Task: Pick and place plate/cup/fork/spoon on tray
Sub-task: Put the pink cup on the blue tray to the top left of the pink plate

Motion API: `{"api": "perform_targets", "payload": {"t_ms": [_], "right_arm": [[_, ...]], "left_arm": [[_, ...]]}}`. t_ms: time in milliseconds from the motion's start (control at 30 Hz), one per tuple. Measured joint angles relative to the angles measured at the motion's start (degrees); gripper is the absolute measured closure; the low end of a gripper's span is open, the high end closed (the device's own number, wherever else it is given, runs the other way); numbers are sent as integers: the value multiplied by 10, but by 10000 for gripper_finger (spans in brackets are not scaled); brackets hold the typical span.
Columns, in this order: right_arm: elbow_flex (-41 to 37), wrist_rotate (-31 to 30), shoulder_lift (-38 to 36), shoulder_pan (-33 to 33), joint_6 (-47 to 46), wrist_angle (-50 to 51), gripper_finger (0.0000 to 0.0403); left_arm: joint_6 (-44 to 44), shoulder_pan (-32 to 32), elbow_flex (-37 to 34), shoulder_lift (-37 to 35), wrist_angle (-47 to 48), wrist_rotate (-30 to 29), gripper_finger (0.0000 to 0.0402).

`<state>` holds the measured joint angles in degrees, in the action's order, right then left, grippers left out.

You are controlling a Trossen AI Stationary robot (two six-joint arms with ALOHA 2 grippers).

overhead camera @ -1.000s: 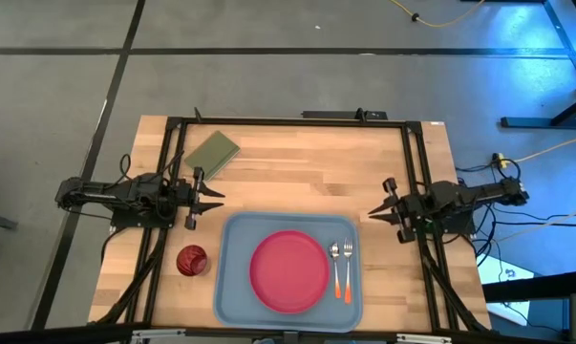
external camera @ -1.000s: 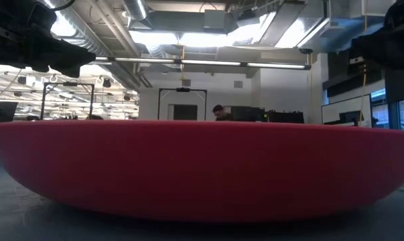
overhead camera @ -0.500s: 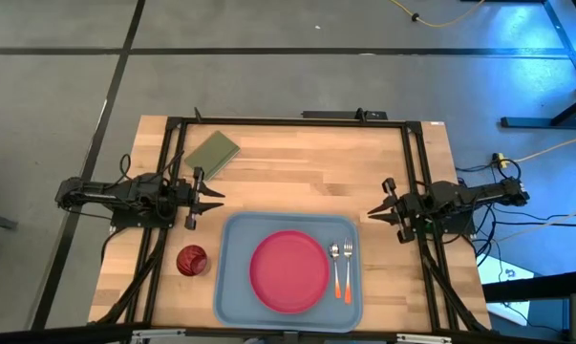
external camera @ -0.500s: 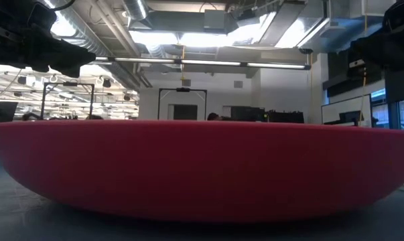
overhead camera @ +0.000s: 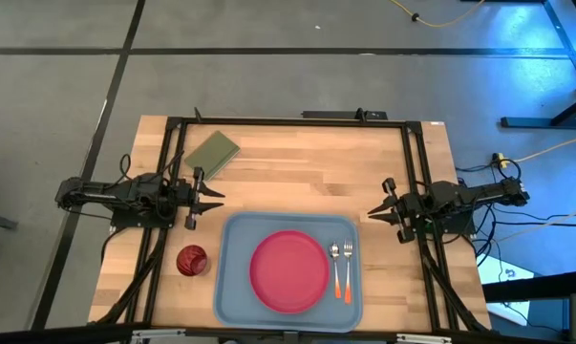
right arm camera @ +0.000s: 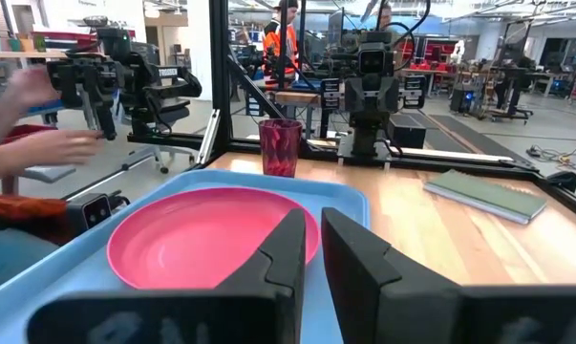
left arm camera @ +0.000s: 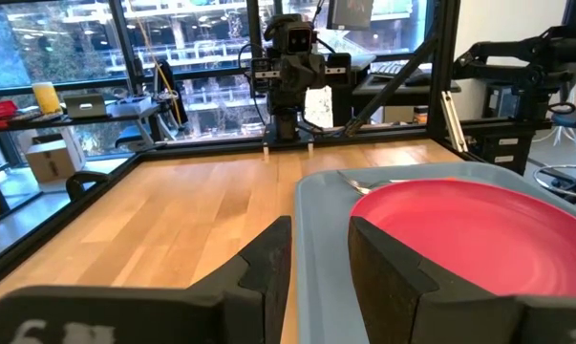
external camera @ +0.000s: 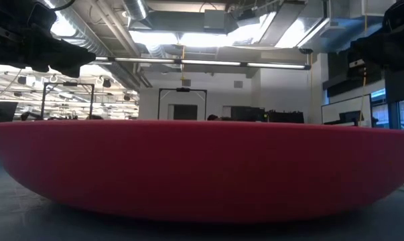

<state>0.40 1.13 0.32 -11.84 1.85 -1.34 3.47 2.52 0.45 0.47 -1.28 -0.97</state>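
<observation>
The light blue tray (overhead camera: 232, 287) lies at the table's near middle. The pink-red plate (overhead camera: 288, 270) lies flat in it and fills the low view (external camera: 202, 167). The spoon (overhead camera: 334, 265) and the fork (overhead camera: 348, 268) lie side by side in the tray, right of the plate. The dark red cup (overhead camera: 191, 260) stands upright on the table, left of the tray, and also shows in the right wrist view (right arm camera: 281, 146). My left gripper (overhead camera: 217, 198) hovers at the left, a little beyond the cup, open by a narrow gap and empty. My right gripper (overhead camera: 372, 212) hovers off the tray's far right corner, its fingers nearly together and empty.
An olive green pad (overhead camera: 212, 151) lies at the table's far left. Bare wood stretches between the arms beyond the tray. A dark frame (overhead camera: 288, 121) runs round the table. A person's hands (right arm camera: 39, 143) show beyond the table's near side in the right wrist view.
</observation>
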Motion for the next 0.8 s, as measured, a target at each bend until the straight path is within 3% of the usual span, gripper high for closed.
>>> {"api": "perform_targets", "payload": {"t_ms": [300,400,500,667,800], "right_arm": [[0,0,0,0,-1,0,357],[0,0,0,0,-1,0,357],[0,0,0,0,0,0,357],[0,0,0,0,0,0,357],[0,0,0,0,-1,0,357]], "left_arm": [[-3,0,0,0,-25,-14,302],[-40,0,12,0,-89,-117,302],[-102,0,52,1,-77,-201,302],[-121,8,116,49,-49,-127,302],[-139,17,156,129,-51,-132,302]]}}
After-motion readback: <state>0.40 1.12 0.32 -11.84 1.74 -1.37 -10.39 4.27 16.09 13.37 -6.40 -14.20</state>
